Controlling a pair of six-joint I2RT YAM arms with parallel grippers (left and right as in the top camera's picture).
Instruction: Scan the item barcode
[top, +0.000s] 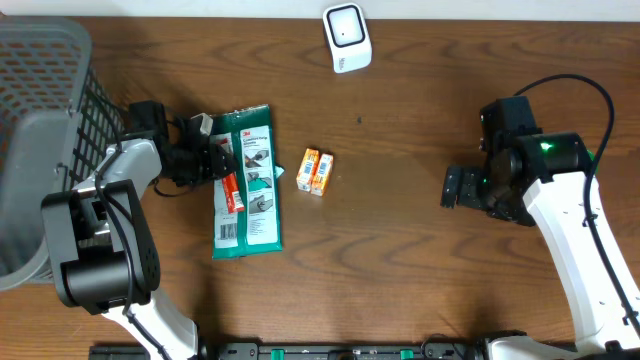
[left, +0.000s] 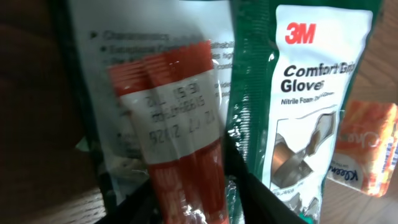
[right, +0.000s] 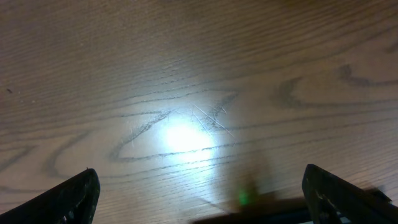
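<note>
Your left gripper (top: 220, 165) has the red tube (top: 231, 192) between its fingers; you cannot tell if they pinch it. Your right gripper (right: 199, 190) has its fingers wide apart.

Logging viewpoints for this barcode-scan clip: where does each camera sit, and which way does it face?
Overhead: above the table, looking down; both arms show, left hand at the glove pack, right hand over bare wood.
Left wrist: on the left arm, facing the red-and-white tube; dark fingers at the bottom edge.
Right wrist: on the right arm, facing bare wood; open fingers in the bottom corners.
Shared: overhead and left wrist both show glove pack, tube, orange box.
</note>
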